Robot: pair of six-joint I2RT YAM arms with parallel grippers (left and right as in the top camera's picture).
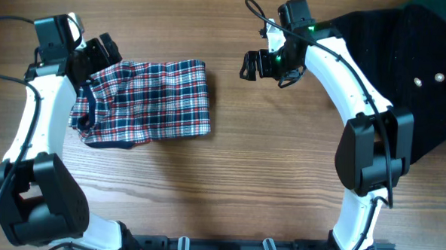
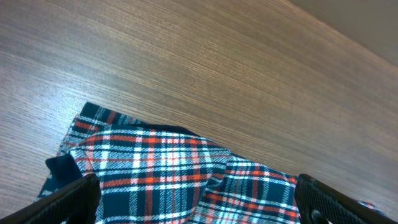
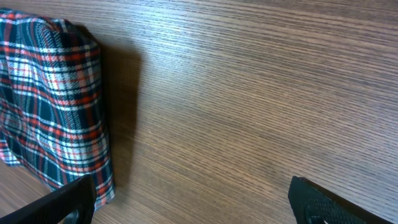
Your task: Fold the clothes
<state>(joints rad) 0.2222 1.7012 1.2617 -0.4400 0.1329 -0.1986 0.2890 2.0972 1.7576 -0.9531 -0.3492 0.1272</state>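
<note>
Two arms counted at a wooden table [image 1: 266, 164], viewed from above: left arm [image 1: 34, 124] and right arm [image 1: 346, 77]. Found the plaid garment [image 1: 152, 99], sleeveless, in red, white and navy, lying on the left half of the table, folded over into a rough rectangle with a straight right edge and a rumpled left end. Noted navy trim along that left end. Located the left gripper [image 1: 108, 52] over the garment's upper left corner, jaws spread to their widest and clamped on nothing. Contact between fingers and cloth: impossible to tell from above. Saw, through the left wrist camera, the left fingers [image 2: 68, 202] at the bottom corners of the frame, far apart, with wrinkled plaid between and below them and bare wood beyond. Located the right gripper [image 1: 250, 66] above bare wood to the right of the garment, apart from it, jaws fully spread and empty. Saw, through the right wrist camera, the right fingers [image 3: 336, 202] wide apart over wood grain, with the garment's folded edge at the left of the frame. Spotted a black garment [image 1: 421, 81] with small metal studs [image 1: 439, 76] at the table's far right corner, partly under the right arm.
</note>
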